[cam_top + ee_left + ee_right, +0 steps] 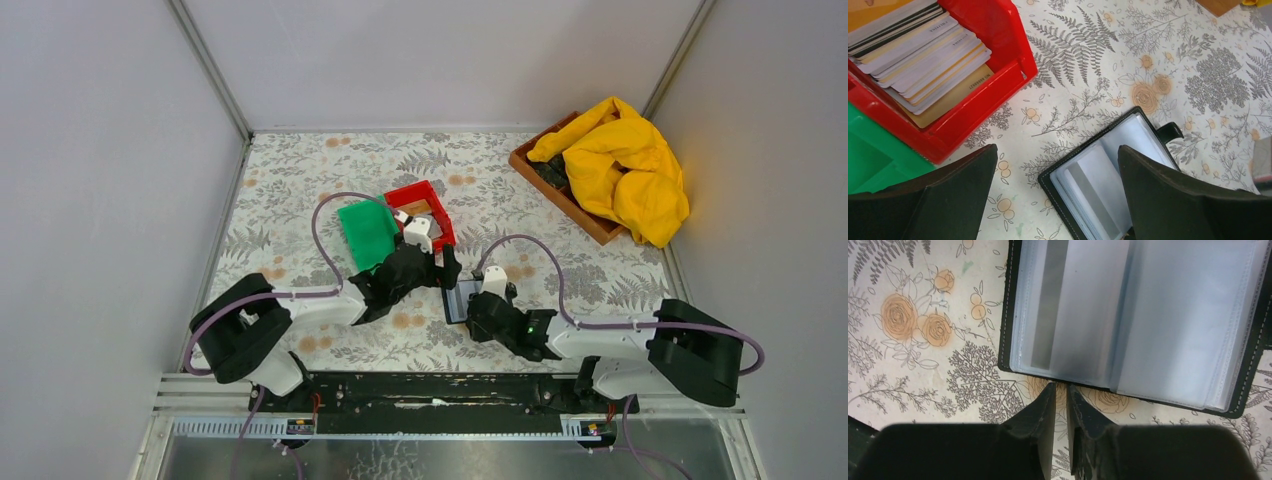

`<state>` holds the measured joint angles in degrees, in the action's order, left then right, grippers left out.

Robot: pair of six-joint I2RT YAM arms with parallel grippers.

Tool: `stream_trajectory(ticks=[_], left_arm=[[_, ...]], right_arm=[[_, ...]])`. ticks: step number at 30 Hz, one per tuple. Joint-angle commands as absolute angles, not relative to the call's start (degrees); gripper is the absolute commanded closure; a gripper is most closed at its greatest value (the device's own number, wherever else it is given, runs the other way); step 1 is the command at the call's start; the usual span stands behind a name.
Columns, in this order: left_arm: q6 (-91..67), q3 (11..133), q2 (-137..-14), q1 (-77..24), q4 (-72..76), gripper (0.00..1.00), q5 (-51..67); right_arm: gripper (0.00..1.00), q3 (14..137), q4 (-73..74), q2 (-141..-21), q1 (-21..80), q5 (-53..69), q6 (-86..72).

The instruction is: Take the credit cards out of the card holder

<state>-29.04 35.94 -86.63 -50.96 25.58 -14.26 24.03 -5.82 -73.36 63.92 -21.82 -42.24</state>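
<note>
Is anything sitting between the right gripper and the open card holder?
Nothing visible. The right gripper sits just short of the card holder edge, with only bare patterned table between them.

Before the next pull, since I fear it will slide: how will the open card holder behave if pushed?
The card holder lies flat and open on the patterned tablecloth; it looks light, so it would probably slide. Its clear sleeves look thin and floppy.
</note>
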Motion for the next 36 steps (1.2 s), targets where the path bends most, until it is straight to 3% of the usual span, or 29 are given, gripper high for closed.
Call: stream_trajectory(ticks=[1, 4, 7, 10, 15, 23, 36], left_arm=[[-30.05, 37.75, -87.23, -50.56, 24.89, 0.03, -18.15], [-32.70, 36.81, -86.46, -49.01, 24.39, 0.03, -20.02], [-36.28, 36.65, -86.29, -44.99, 20.86, 0.05, -20.70], [-37.29, 36.18, -86.35, -43.71, 20.82, 0.15, -20.06], [-37.20, 36.50, -87.71, -42.90, 20.85, 0.31, -19.46], [-40.07, 37.87, -92.15, -38.71, 19.63, 0.29, -13.30], [-38.25, 35.33, -88.34, -39.41, 24.14, 0.29, -10.86]], right_arm=[[0.79, 24.75, -2.50, -69.40, 64.67, -21.69, -39.45], [0.75, 25.19, -0.61, -64.88, 64.69, -23.02, -37.08], [0.55, 27.54, 1.59, -64.66, 64.69, -26.84, -34.01], [0.47, 32.48, 4.94, -69.54, 64.69, -30.78, -31.44], [0.45, 37.23, 5.24, -76.66, 64.74, -33.04, -29.05], [0.44, 40.87, 4.45, -80.74, 64.61, -34.52, -27.77], [0.42, 42.22, 2.52, -87.90, 63.62, -32.48, -27.81]])
